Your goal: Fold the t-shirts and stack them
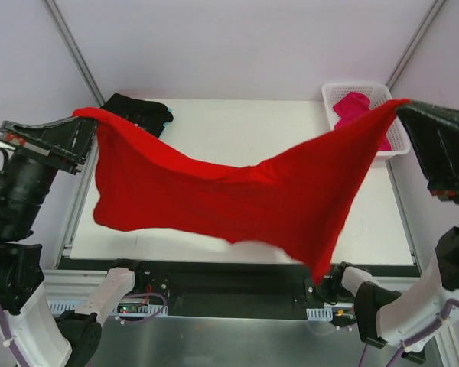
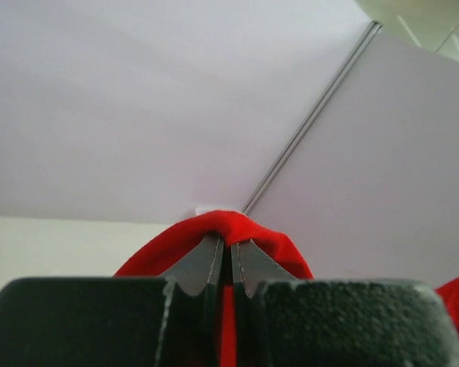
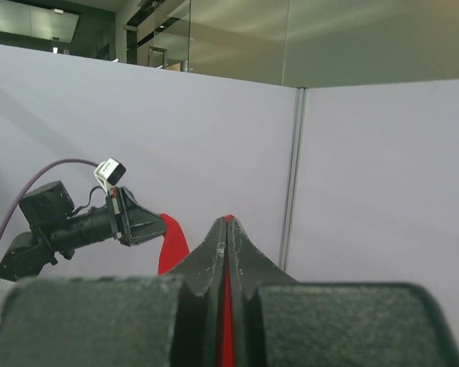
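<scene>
You hold the red t-shirt point(image 1: 214, 195) spread aloft: left gripper point(image 2: 228, 245) clamped on its nine-o'clock corner, right gripper point(image 3: 226, 225) clamped at three o'clock. Next, lay it flat on the table point(image 1: 237, 122).

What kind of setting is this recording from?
Probably a robot test cell in an office or lab: plain partition walls enclose the table, glazed office space shows above them, and a red shirt is held up over it.

The red shirt point(image 1: 237, 191) hangs stretched right over the desk point(image 1: 237, 126), so the middle's blocked. The far strip between black shirt point(image 1: 141, 113) and basket point(image 1: 352, 85) is open, and so is the right front.
</scene>
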{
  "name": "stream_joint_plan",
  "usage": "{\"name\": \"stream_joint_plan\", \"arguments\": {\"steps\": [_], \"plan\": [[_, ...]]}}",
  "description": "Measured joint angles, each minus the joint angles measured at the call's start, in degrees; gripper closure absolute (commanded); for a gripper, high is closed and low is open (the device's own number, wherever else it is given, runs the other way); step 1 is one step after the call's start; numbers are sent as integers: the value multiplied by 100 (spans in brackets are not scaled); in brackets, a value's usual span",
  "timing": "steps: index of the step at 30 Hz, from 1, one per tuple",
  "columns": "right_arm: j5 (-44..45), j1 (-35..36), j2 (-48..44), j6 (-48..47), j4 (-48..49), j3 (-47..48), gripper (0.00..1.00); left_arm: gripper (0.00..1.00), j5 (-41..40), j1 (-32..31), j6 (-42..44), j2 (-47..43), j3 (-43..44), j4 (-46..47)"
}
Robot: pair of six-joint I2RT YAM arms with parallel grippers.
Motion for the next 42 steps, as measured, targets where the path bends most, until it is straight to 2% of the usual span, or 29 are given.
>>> {"name": "stream_joint_plan", "arguments": {"steps": [4, 8, 11, 16, 18, 20, 22, 24, 26, 29, 30, 31, 32, 33, 35, 36, 38, 39, 42], "plan": [[57, 0, -122, -72, -179, 275, 100, 100, -2, 0, -20, 238, 870, -129], [52, 0, -208, -155, -170, -262, 100, 100, -4, 0, -37, 339, 850, -151], [35, 9, -269, -372, -170, -1283, 99, 100, 13, 0, -90, 455, 258, -101], [17, 310, -120, -1217, -560, -3510, 100, 100, -254, -162, -138, 1084, -1606, 313], [46, 490, 205, -1576, -695, -4133, 100, 100, -470, -308, -118, 1552, -2393, 699], [24, 723, 966, -1792, -669, -4291, 100, 100, -514, -389, -105, 2227, -2855, 1040], [-17, 940, 1871, -1821, -461, -4081, 99, 100, -498, -424, -83, 3112, -2765, 1196], [-85, 1113, 3010, -1698, -387, -3294, 100, 100, -485, -459, -35, 4098, -2114, 1314], [-153, 1266, 4387, -1519, -426, -1622, 100, 100, -472, -492, 20, 4983, -1086, 1397], [7, 1392, 5947, -1099, -341, 872, 99, 100, -437, -511, 103, 6035, 1086, 1207], [140, 1408, 6092, -905, -76, 1119, 99, 100, -415, -527, 129, 6297, 1871, 1178], [229, 1392, 5963, -745, 188, 949, 100, 100, -352, -531, 140, 6492, 2653, 1226], [337, 1357, 5716, -662, 415, 638, 100, 100, -334, -533, 142, 6524, 3005, 1272], [378, 1300, 5368, -619, 553, 258, 100, 100, -308, -540, 144, 6457, 3281, 1335], [393, 1191, 4793, -566, 728, -81, 100, 100, -299, -595, 168, 6004, 3248, 1434], [393, 1145, 4564, -525, 826, -142, 94, 100, -304, -616, 184, 5635, 2931, 1541], [369, 1104, 3919, -402, 1032, -358, 95, 100, -326, -688, 223, 4708, 1934, 1714], [345, 1113, 3493, -354, 1193, -710, 100, 100, -326, -737, 245, 4175, 1266, 1853], [166, 1228, 1965, -411, 1283, -2544, 100, 100, -348, -892, 278, 2780, -638, 2133]]}}
